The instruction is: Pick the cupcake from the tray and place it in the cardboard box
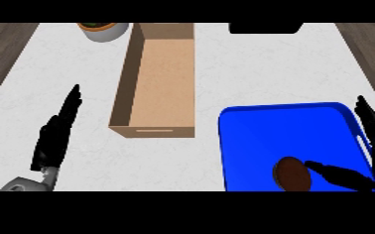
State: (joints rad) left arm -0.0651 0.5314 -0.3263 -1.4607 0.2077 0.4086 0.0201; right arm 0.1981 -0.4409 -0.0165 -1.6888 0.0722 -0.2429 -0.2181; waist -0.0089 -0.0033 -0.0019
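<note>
- The cupcake (293, 174) still sat on the blue tray (256, 144), close to the tray's near edge and toward its right half; seen from above it showed as a brown round.
- The right hand (338, 173) lay low over the tray from the right, one finger or the thumb touching the cupcake's right side, with more fingers (362, 110) raised past the tray's right edge. They looked spread rather than curled round the cupcake, so no grasp had formed.
- The cardboard box (157, 74) stood open and held nothing, left of the tray and running toward the counter's far edge.
- The left hand (55, 134) rested near the counter's left edge, fingers straight and pressed together, holding nothing.
- By my reading, the task was barely begun: closing on the cupcake, lifting it, carrying it left and setting it in the box all remained.
</note>
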